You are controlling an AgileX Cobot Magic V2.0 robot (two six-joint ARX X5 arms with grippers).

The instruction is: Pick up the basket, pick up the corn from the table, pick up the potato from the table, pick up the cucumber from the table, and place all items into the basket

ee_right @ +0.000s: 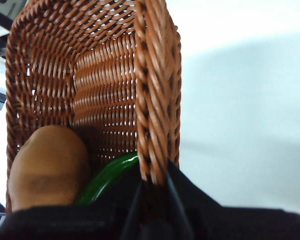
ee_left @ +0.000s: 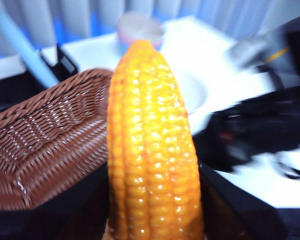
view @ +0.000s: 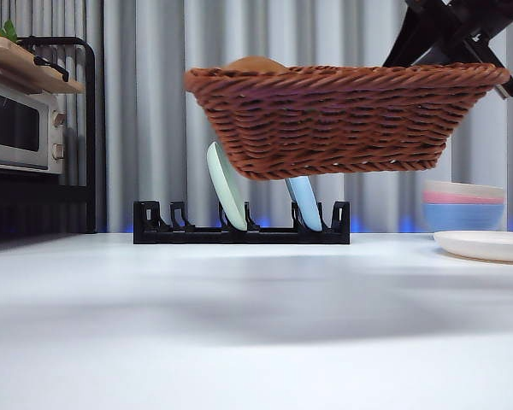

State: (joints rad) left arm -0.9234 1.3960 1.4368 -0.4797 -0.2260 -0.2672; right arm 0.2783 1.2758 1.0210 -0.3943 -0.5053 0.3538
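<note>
My right claw held the basket by its rim, clear of the surface, potato and cucumber inside. Left claw gripped the corn beside it; I judged centring over the opening before release was best.

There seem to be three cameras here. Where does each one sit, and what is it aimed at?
Front view: low, at table height, looking level at the lifted basket; a black claw grips its rim.
Left wrist view: on the left arm, looking past the corn held in the left claw.
Right wrist view: on the right arm, looking into the basket at the potato and cucumber.
All three views show the basket.
</note>
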